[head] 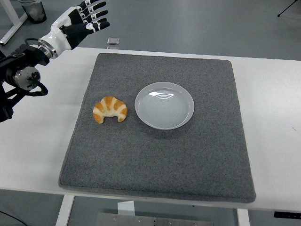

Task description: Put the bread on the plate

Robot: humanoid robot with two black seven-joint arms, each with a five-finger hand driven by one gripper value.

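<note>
Head view looking down over the white table (275, 117), which fills most of the shot from edge to edge. On top of it sits a big dark grey felt-looking mat (160, 165), roughly square, covering the middle of the table and running almost to the near edge.

Next biggest thing is the left arm (21, 77), black with cables and a metal joint, coming in from the left edge and angled up toward the far left corner. It ends in the left hand (77, 21), black and white, up in the air past the far left corner of the mat. Its fingers (96, 14) are stretched out and spread apart, holding nothing at all. It's well away from the bread.

Then the plate (164, 105), a round pale blue-grey one with concentric rings in the middle, sitting flat on the mat near the centre. Nothing on it.

The bread is a croissant (110, 109), golden with darker stripes, lying on the mat just beside the plate's left rim. There's a narrow strip of mat between them, so not touching. Its curved back faces away from the camera and the two tips point toward the near edge.

Smallest bit: a little grey rectangular object (112, 41) at the table's far edge, just behind the mat's far left corner. Can't tell what it is.
</note>
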